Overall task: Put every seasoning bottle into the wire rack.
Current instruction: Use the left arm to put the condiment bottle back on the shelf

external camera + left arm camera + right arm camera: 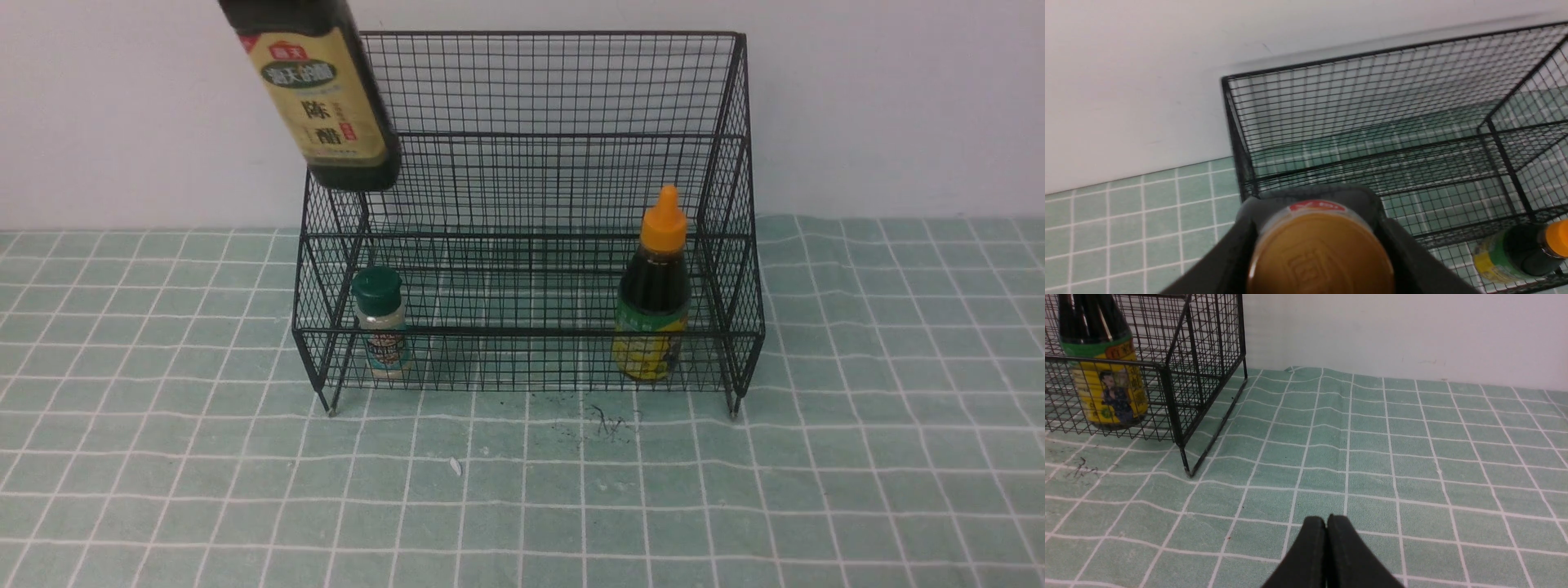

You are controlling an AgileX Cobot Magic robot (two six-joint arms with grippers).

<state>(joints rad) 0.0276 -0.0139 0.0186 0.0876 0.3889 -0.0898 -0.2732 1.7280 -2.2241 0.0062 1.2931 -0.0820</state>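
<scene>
The left fingers (1227,261) are clamped on both sides of the gold cap of the tall bottle (1318,253). They hold it up in the air, and it leans a little. Its bottom hangs by the left back corner of the rack (555,82), up near the top shelf and not yet set down. The right fingers (1312,555) are pressed together with nothing in them, low over the counter (1412,457) and off to the side of the rack.

Two bottles are in already. The little green-topped shaker (380,322) stands on the low front shelf at the left. The bottle with the orange top (653,302) stands on the same shelf at the right.

I think the big one could go wrong. It is held only by its cap, so it may swing or slip. Because it leans, its bottom could bump the wire side and push the rack. If it lands crooked it might tip over, maybe onto the shaker below.
</scene>
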